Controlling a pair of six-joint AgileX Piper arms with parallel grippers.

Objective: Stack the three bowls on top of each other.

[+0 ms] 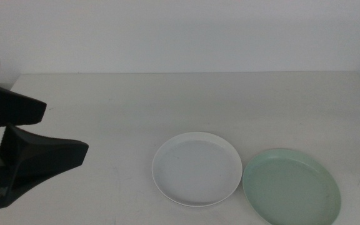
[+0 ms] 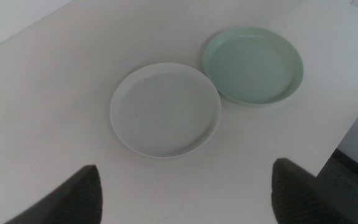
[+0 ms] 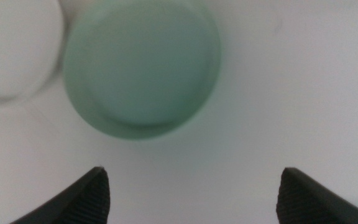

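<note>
Bowls first: a shallow round matte white bowl (image 1: 197,169) lies flat near the front edge of the white table (image 1: 167,100), and a pale mint green bowl of the same plate-like shape (image 1: 291,186) lies just beside it, closer to the front right corner, their rims all but touching. Both are empty and neither carries the other. The third, blue-grey bowl appears in no view, so only two of the three can be placed.

Stacking has not begun, as I judge it; the step in hand is the first approach. The left gripper (image 1: 39,134) hangs over the table's left side, well apart from the white bowl, with its dark jaws spread wide and nothing between them. The right gripper (image 3: 191,196) is also wide open and empty, poised above the mint bowl (its wrist picture is blurred, so its height is uncertain).

The next move probably calls for one gripper to come down over a low rim, pinch it, and lift that bowl onto its neighbour.
</note>
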